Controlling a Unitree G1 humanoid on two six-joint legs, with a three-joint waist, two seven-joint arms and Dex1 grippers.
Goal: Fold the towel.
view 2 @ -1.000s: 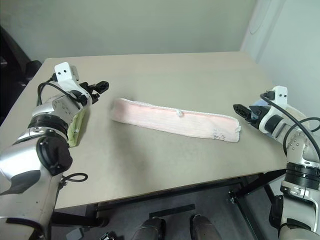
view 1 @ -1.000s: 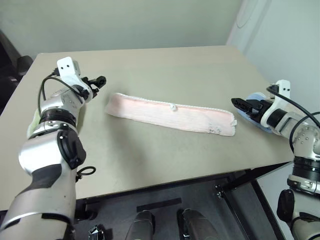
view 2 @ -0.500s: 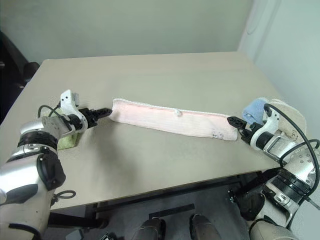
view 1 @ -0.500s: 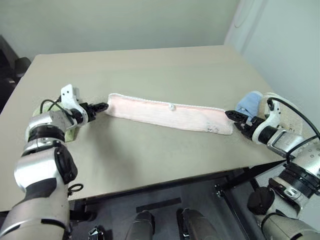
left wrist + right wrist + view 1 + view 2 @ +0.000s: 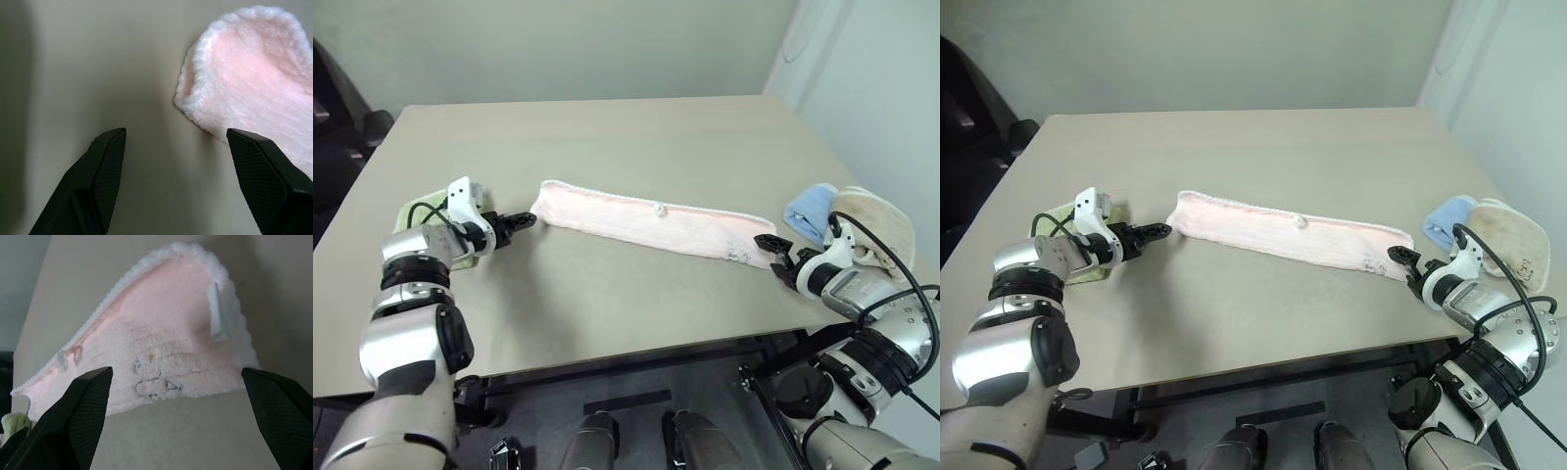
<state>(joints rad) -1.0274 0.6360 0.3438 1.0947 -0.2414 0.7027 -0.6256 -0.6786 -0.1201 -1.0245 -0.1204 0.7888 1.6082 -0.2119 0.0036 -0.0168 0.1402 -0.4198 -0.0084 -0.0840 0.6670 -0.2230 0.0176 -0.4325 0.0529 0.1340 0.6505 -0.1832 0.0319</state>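
Claws lowered from raised positions to worktop level over the last second, one at each short end of the towel.

Left claw [image 5: 522, 220]: fingers spread, tips just short of the towel's rounded left end, no contact visible in the left wrist view. Previously held higher and farther from the cloth.

Right claw [image 5: 1402, 259]: fingers spread wide, aimed at the end bearing the small printed mark [image 5: 152, 382], just beside the edge, not yet touching. Wrist rolled since the earlier pictures.

Pale pink towel [image 5: 646, 223]: lying flat as a long strip across the middle of the worktop [image 5: 607, 137], already folded lengthwise, position on the worktop unchanged apart from camera shift. Small white loop [image 5: 658, 208] on the far long edge.

Other items: light green cloth [image 5: 1062, 217] under the left forearm; blue cloth [image 5: 808, 211] and beige cloth [image 5: 876, 223] near the right edge, apart from the towel.

Meaning for the task: approach judged nearly complete, next fold not begun. Next step likely a short advance and a pinch on each end. Risk: closing on only the top layer, or dragging the strip.
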